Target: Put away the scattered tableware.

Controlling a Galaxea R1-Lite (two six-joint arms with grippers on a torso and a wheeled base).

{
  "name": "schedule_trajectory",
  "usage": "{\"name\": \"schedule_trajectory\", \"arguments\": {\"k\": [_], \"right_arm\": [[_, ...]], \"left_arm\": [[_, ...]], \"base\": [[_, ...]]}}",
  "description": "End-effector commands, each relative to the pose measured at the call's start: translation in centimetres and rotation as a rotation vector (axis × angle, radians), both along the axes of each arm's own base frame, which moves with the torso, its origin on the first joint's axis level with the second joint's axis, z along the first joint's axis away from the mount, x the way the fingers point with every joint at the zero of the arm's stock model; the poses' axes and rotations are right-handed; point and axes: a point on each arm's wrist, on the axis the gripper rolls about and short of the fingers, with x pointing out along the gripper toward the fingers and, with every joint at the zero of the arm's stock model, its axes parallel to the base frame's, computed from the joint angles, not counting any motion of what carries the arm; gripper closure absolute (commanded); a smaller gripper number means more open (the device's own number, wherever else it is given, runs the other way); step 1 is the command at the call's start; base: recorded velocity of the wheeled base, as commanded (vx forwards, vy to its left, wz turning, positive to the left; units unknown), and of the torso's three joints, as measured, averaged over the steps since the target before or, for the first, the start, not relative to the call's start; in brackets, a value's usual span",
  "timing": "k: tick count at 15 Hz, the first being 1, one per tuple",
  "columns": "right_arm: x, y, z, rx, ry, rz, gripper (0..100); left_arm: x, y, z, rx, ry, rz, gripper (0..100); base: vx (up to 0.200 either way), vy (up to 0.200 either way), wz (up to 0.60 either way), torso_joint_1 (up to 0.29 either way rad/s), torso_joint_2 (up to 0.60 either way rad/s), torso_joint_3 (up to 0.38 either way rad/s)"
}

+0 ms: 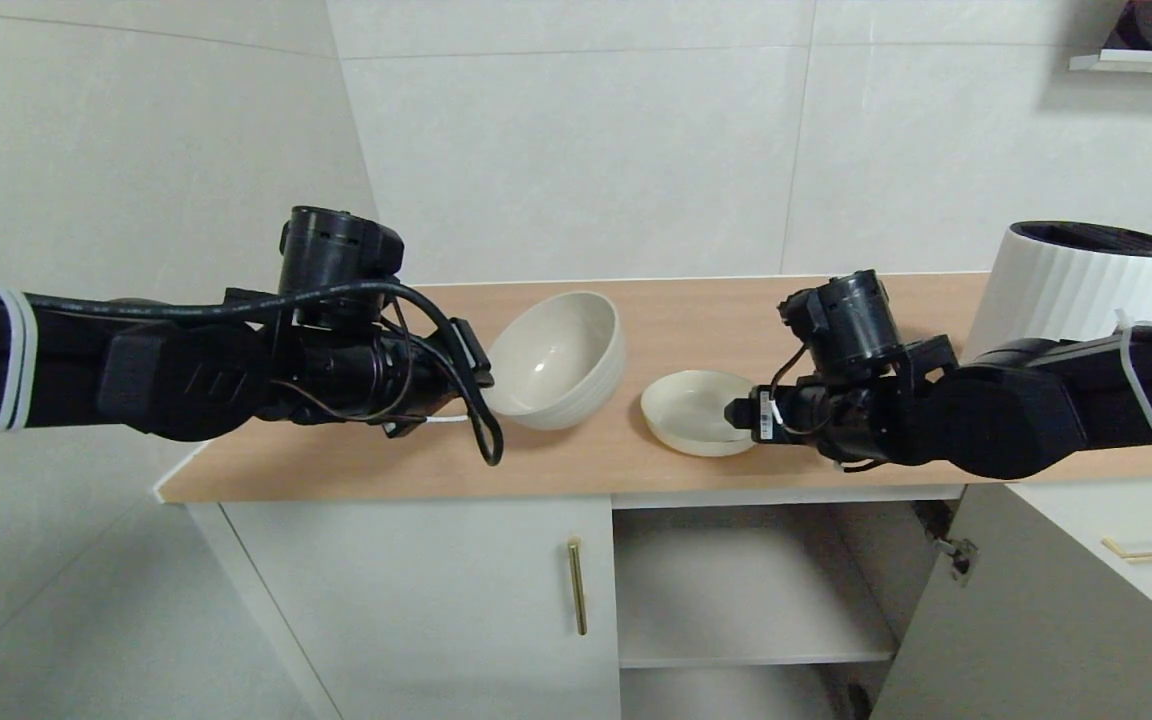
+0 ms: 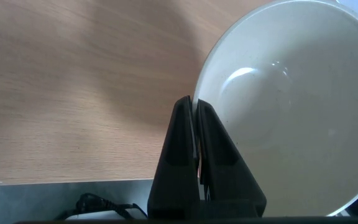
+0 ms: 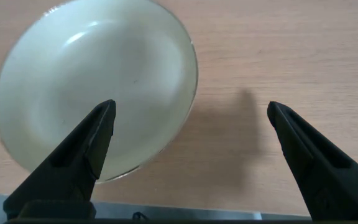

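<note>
One big bowl (image 1: 556, 360), one small bowl (image 1: 691, 405) | left pincer (image 2: 194, 103) pinching big bowl | right pincer (image 3: 190, 107) agape, empty

Bright, even light from above; a glare spot sits inside the bowl (image 1: 556, 360) (soft shadow on the worktop (image 1: 676, 320) beneath). The cupboard (image 1: 756, 580) at 6 o'clock lies dimmer.
</note>
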Motion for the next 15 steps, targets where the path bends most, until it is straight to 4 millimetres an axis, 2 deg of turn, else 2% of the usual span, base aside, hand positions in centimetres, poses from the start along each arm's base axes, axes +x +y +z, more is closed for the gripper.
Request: {"name": "schedule_trajectory", "arguments": {"k": [1,6,7,15], "right_arm": [[0.31,0.22,-0.59,-0.005,0.009,-0.001,0],[0.66,0.40,-1.14,-0.010,0.008,-0.013,0],[0.73,0.38,-1.15,-0.007,0.007,-0.014,100],[0.64,0.33,-0.54,0.021,-0.005,-0.026,100]], "left_arm": [[-0.07,0.04,0.08,-0.001,-0.001,0.000,100],[-0.04,0.03,0.02,0.000,0.001,0.000,100],[-0.04,0.03,0.02,0.000,0.001,0.000,100],[-0.22,0.16,0.22,0.000,0.002,0.002,100]], "base": [[0.000,0.000,0.00,0.000,0.00,0.000],[0.000,0.000,0.00,0.000,0.00,0.000],[0.000,0.000,0.00,0.000,0.00,0.000],[0.000,0.000,0.00,0.000,0.00,0.000]]}}
